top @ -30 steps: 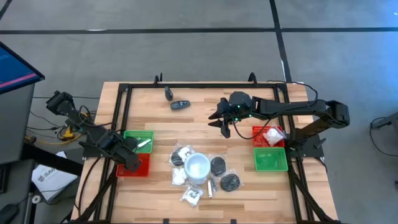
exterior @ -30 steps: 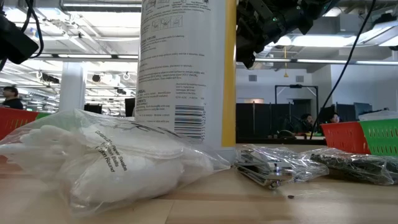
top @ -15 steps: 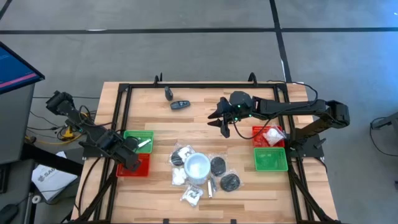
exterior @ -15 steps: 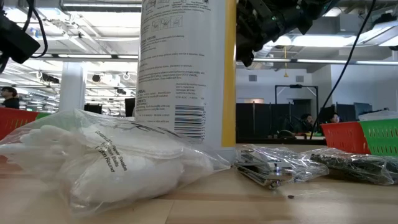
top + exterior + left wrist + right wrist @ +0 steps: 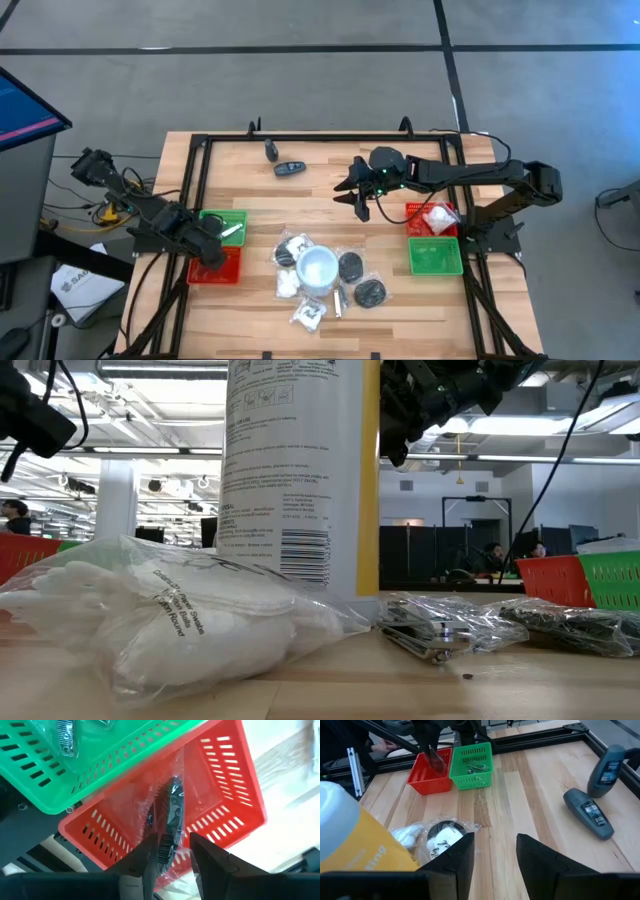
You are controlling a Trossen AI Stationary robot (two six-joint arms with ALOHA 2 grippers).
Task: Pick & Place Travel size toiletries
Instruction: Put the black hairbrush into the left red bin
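The travel toiletries lie bunched around a large white and yellow canister at the table's near middle: wrapped black discs (image 5: 371, 293), white wrapped pieces (image 5: 288, 283) and a silvery stick (image 5: 337, 303). My left gripper (image 5: 208, 256) is over the left red tray (image 5: 235, 795), shut on a black disc in a clear wrapper (image 5: 169, 827). My right gripper (image 5: 358, 203) hangs open above bare wood at the table's middle right, touching nothing; in the right wrist view it (image 5: 492, 862) looks over a wrapped disc (image 5: 442, 837). My left gripper pinches the wrapped black disc between its two fingers (image 5: 142, 865), at the disc's edge nearest the wrist (image 5: 164, 851). The disc stands on edge inside the red tray, and its wrapper spreads loose around it. Whether its far end touches the tray floor cannot be told.
A left green tray (image 5: 224, 226) holds a silvery piece (image 5: 65, 742). On the right, a red tray (image 5: 432, 218) holds a white wrapped piece and a green tray (image 5: 435, 255) sits nearer. Two dark bottles (image 5: 290, 168) lie at the far side. A black frame rims the table.
My left arm's upper links have swung a little toward the table's left, while its gripper stays over the red tray. The right arm has kept still.
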